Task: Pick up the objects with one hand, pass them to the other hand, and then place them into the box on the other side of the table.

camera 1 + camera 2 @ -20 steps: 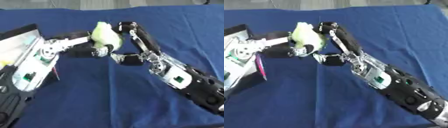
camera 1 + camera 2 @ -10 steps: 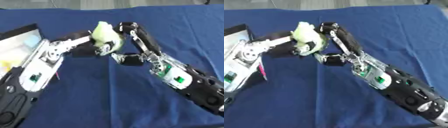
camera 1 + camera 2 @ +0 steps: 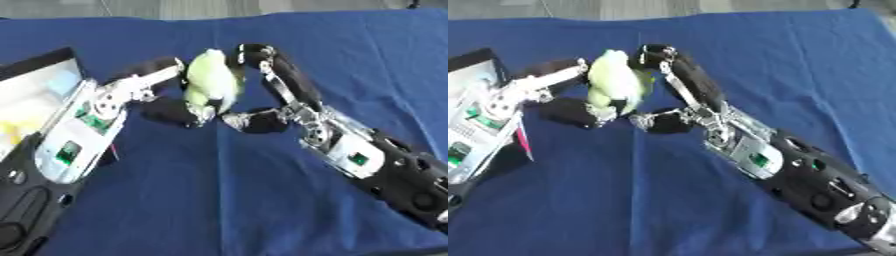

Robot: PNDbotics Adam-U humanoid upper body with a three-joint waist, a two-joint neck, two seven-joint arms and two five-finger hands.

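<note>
A pale green, soft-looking object [image 3: 211,81] hangs above the blue cloth near the table's middle, caught between both hands. My left hand [image 3: 164,106] reaches in from the left, one finger along the object's upper left side and the thumb curled under its bottom. My right hand [image 3: 278,85] comes from the right, with long fingers running up the object's right side and bending in at its upper right. The right thumb sits just below the object. The box [image 3: 39,58], black-rimmed with a pale inside, lies at the left edge, partly hidden by my left forearm.
A blue cloth [image 3: 376,60] covers the whole table. Something yellow [image 3: 7,131] lies inside the box. A thin pink strip [image 3: 525,142] shows beside my left forearm. The table's far edge runs along the top of the views.
My left hand has turned a little. The green object stays between both hands and sits slightly lower in view. The right arm has barely moved.
</note>
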